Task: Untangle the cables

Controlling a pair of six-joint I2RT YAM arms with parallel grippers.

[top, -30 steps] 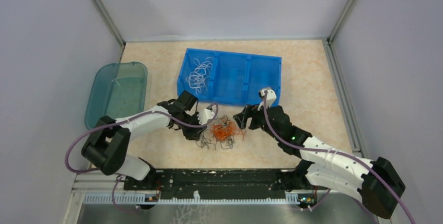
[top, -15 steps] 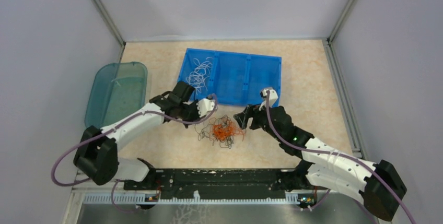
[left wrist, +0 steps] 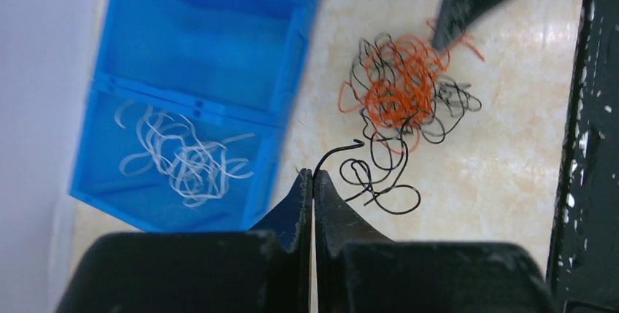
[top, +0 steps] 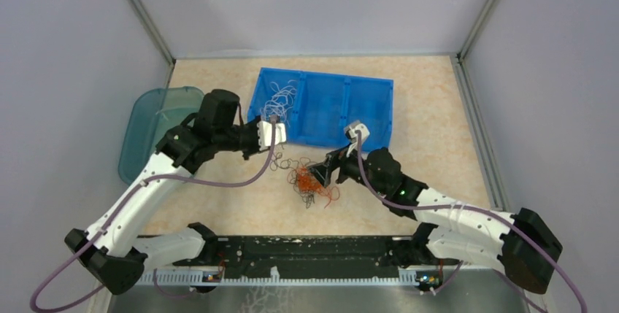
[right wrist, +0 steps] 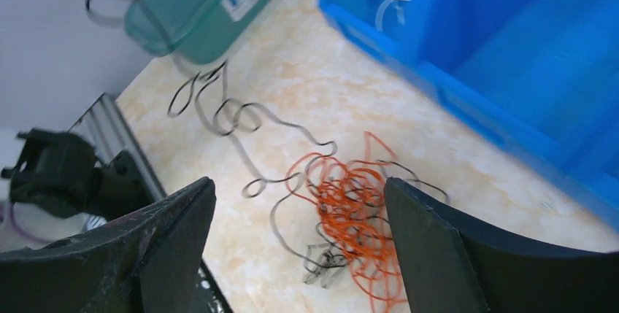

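A tangle of red-orange and black cables (top: 312, 180) lies on the table in front of the blue bin (top: 368, 109). My left gripper (top: 276, 145) is raised near the bin's left front corner. In the left wrist view the left gripper (left wrist: 313, 174) is shut on a black cable strand (left wrist: 379, 182) that trails back to the tangle (left wrist: 398, 87). My right gripper (top: 325, 173) is open at the tangle. In the right wrist view the right gripper (right wrist: 299, 182) straddles the tangle (right wrist: 350, 211), and the drawn-out black strand (right wrist: 233, 120) runs off to the left. White cables (top: 279, 100) lie in the bin's left compartment.
A teal translucent container (top: 157, 127) stands at the left, and it also shows in the right wrist view (right wrist: 212, 6). The blue bin has three compartments. A black rail (top: 306, 247) runs along the near table edge.
My left gripper rose and moved forward toward the bin, pulling a black strand out of the tangle. My right gripper moved left and slightly up, over the tangle.
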